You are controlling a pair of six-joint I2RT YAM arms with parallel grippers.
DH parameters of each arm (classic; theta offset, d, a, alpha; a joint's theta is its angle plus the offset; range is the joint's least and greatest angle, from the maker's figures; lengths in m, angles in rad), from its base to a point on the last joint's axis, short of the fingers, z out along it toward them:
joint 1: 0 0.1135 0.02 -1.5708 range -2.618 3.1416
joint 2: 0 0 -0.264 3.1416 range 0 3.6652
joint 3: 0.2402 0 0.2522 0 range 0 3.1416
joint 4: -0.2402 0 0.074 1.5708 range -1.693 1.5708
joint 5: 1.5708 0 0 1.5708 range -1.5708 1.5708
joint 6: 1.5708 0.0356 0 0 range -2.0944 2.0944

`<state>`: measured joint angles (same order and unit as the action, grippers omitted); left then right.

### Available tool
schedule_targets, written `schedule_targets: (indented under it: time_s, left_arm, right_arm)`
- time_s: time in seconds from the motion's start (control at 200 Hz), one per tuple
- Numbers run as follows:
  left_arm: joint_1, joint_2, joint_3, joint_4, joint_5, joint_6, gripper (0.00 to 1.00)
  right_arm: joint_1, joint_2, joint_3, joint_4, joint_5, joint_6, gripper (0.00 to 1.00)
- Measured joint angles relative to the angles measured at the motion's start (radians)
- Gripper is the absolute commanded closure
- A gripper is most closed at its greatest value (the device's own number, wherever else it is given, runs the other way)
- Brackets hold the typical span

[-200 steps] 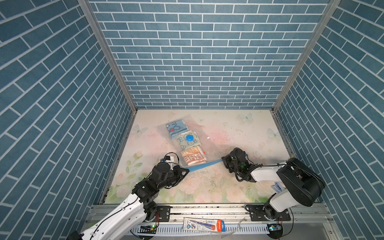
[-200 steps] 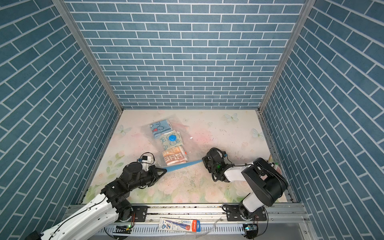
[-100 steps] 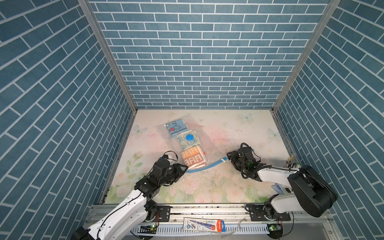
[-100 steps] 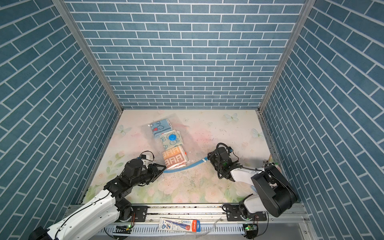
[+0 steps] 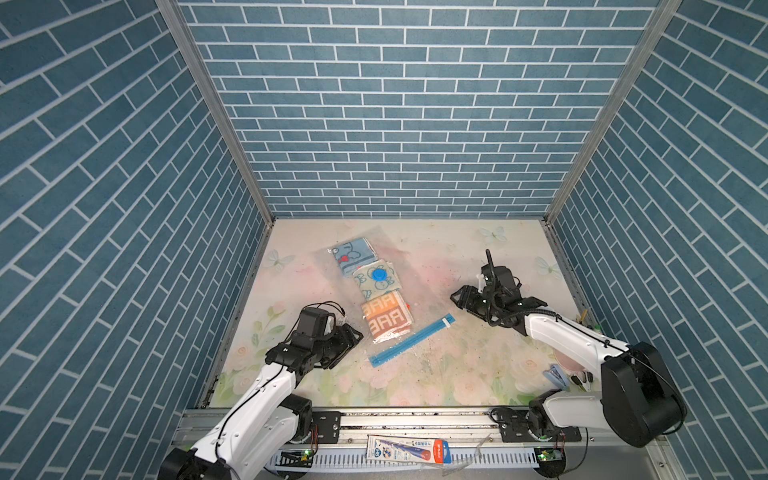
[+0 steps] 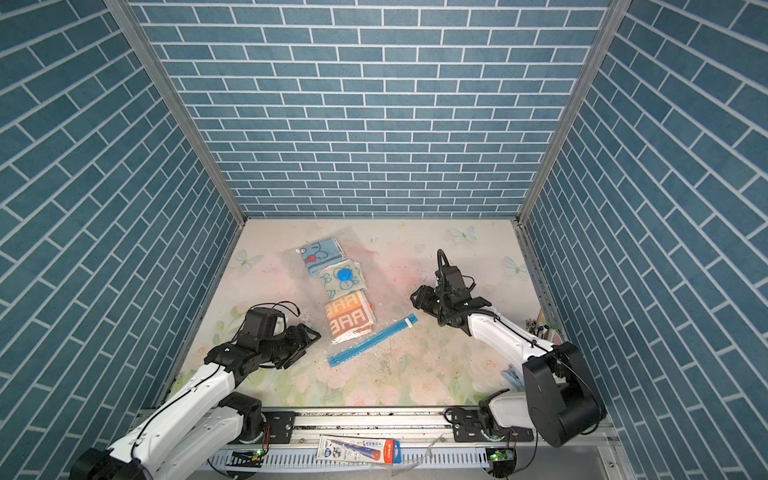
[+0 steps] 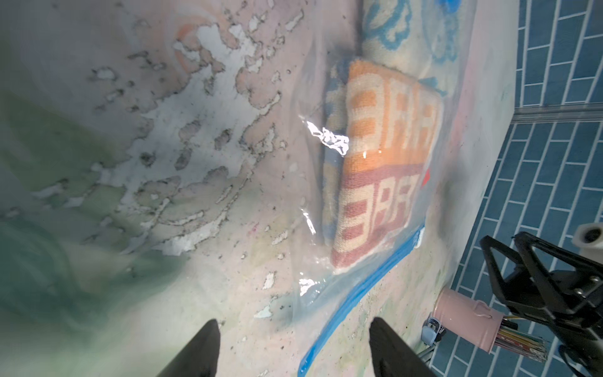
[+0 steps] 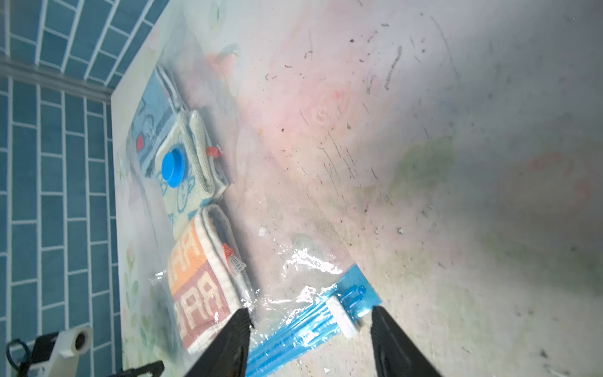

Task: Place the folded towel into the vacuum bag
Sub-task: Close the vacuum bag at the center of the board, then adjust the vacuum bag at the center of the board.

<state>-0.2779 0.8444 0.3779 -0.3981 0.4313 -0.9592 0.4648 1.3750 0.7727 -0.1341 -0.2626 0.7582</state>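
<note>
Bag (image 5: 415,305) of clear, slightly hazy plastic lay flat near the middle of the counter (image 5: 436,374), whose floral print was scuffed and flaking. Three folded, nubby towels lay inside in a row: blue (image 5: 353,255) farthest back, cream (image 5: 369,289) under the round blue cap (image 5: 379,274), orange (image 5: 386,318) nearest the blue zip strip (image 5: 411,340). The bag's long axis ran from the back wall toward the front rail, leaning right. The strip crossed the near end on a diagonal, with a white slider (image 5: 448,319) at its right end.

On the left arm (image 5: 270,386), the left jaws stood wide apart and empty, near the strip's left end. On the right arm (image 5: 569,340), the right jaws were likewise parted and held nothing, near the slider. A pink cup (image 7: 466,318) of pens stood at the counter's right edge, well apart from the bag.
</note>
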Motion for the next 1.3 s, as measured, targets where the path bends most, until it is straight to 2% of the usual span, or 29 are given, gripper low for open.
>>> schedule_targets:
  time_s: [0.25,0.45,0.6,0.725,1.085,1.22,1.3]
  left_arm:
    - [0.080,0.145,0.008,0.127,0.031,0.034,0.25]
    - [0.116,0.261,0.017,0.265,0.061,0.040,0.25]
    - [0.135,0.362,0.031,0.365,0.071,0.041,0.32]
    - [0.146,0.452,0.053,0.444,0.081,0.042,0.43]
    - [0.156,0.642,0.144,0.573,0.069,0.041,0.88]
    - [0.158,0.698,0.192,0.574,0.060,0.052,0.98]
    - [0.158,0.729,0.228,0.573,0.060,0.056,1.00]
  right_arm:
    - [-0.021,0.239,0.193,-0.092,-0.093,-0.217,0.39]
    - [-0.023,0.405,0.322,-0.105,-0.150,-0.276,0.38]
    - [-0.025,0.509,0.390,-0.105,-0.190,-0.294,0.38]
    - [-0.025,0.566,0.428,-0.104,-0.223,-0.296,0.38]
    - [-0.025,0.708,0.579,-0.068,-0.360,-0.334,0.39]
    - [-0.025,0.740,0.610,-0.053,-0.409,-0.347,0.40]
    - [-0.025,0.748,0.614,-0.050,-0.431,-0.348,0.42]
